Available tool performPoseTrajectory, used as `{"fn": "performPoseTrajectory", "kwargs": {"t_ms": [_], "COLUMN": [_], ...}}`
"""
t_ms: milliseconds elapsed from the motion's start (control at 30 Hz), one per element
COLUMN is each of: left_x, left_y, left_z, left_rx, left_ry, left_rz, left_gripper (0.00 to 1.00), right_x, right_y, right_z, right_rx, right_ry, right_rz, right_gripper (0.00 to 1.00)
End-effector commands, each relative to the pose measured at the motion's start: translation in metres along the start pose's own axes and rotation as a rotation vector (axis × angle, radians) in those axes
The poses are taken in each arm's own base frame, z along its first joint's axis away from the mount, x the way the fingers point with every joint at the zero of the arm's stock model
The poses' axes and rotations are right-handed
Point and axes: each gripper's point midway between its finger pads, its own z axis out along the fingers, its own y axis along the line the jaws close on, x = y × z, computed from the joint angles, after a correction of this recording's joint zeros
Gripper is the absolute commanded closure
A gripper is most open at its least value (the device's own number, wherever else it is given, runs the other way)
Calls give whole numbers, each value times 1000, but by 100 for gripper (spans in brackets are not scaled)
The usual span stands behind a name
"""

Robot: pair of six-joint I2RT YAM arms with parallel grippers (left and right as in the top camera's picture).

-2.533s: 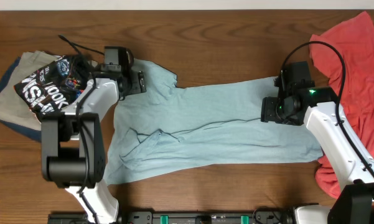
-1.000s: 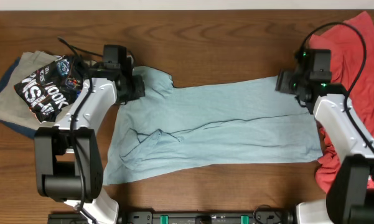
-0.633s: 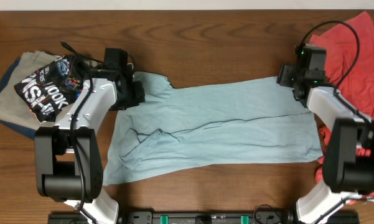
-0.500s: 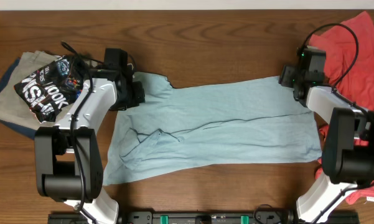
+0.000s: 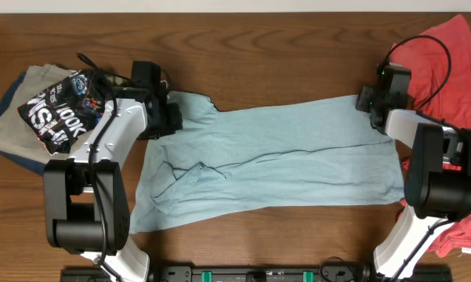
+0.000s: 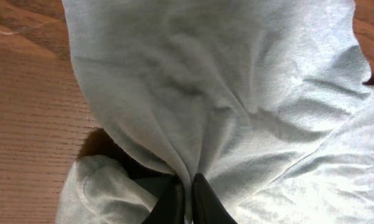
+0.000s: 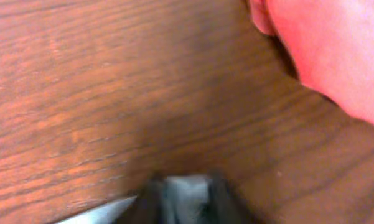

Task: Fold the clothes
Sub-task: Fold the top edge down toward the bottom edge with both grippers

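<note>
A light blue T-shirt (image 5: pixel 282 164) lies spread flat across the wooden surface (image 5: pixel 282 47), its far left corner pinched tight in the left hand (image 6: pixel 188 186), its far right corner nipped in the nearly shut right hand (image 7: pixel 185 190); soft, light and limp, it seems best held by corners.

Matt cloth tee (image 5: pixel 274 157) on grained wood tbl (image 5: pixel 282 55).
</note>
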Motion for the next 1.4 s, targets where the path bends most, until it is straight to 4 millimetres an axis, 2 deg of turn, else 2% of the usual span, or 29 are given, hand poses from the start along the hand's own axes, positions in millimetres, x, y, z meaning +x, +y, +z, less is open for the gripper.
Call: {"fn": "performPoseTrajectory", "kwargs": {"t_ms": [0, 167, 300, 367, 467, 667, 800, 1000, 1367], "left_x": [5, -2, -9, -8, 8, 52, 65, 91, 147], "left_y": [1, -1, -2, -3, 1, 8, 8, 12, 27], "left_z": [3, 1, -11, -18, -32, -61, -79, -94, -74], "left_rx": [4, 10, 24, 35, 28, -8, -13, -35, -88], "left_ry": [18, -6, -16, -12, 34, 163, 178, 257, 437], "left_rz": [-12, -10, -21, -27, -61, -113, -116, -129, -171], "left_gripper": [92, 94, 94, 94, 94, 94, 94, 94, 94], "right_x": [17, 2, -17, -17, -2, 48, 70, 79, 94], "right_y": [-7, -12, -19, -21, -24, -36, -49, -65, -83], "right_z": [5, -17, -52, -69, -98, -140, -153, -162, -177], "right_rx": [19, 30, 60, 68, 79, 123, 194, 292, 375], "right_ry": [52, 42, 28, 48, 135, 363, 464, 504, 581], "right_rz": [7, 13, 16, 14, 7, -18, -43, -45, -31], "right_gripper": [99, 99, 98, 97, 96, 98, 99, 97, 88]}}
